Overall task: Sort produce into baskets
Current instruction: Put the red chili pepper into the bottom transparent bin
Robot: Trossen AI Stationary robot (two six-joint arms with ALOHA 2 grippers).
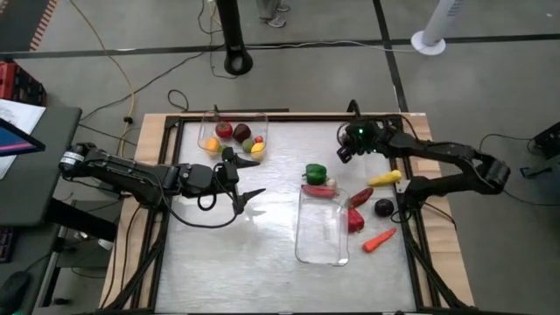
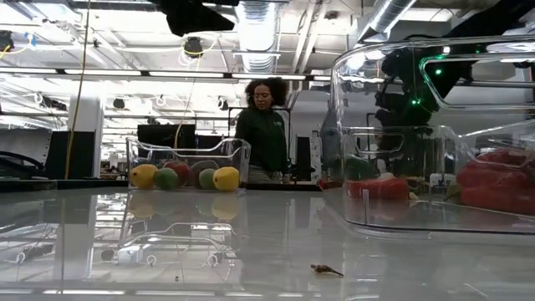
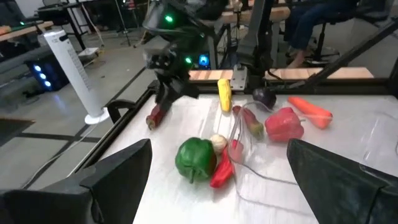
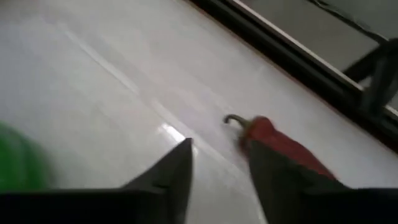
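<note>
A red chili lies below our empty right end effector at the counter's two o'clock, while our left end effector waits, released.

Two dark, near-black arms built from chunky jointed segments, with black cables looped loosely alongside. Left gripper ending in slim, pointed dark fingers, wedge-shaped and matte up close. Right gripper a bulkier dark block, small green light glowing just behind it. Same flat black tapered fingers there too.
</note>
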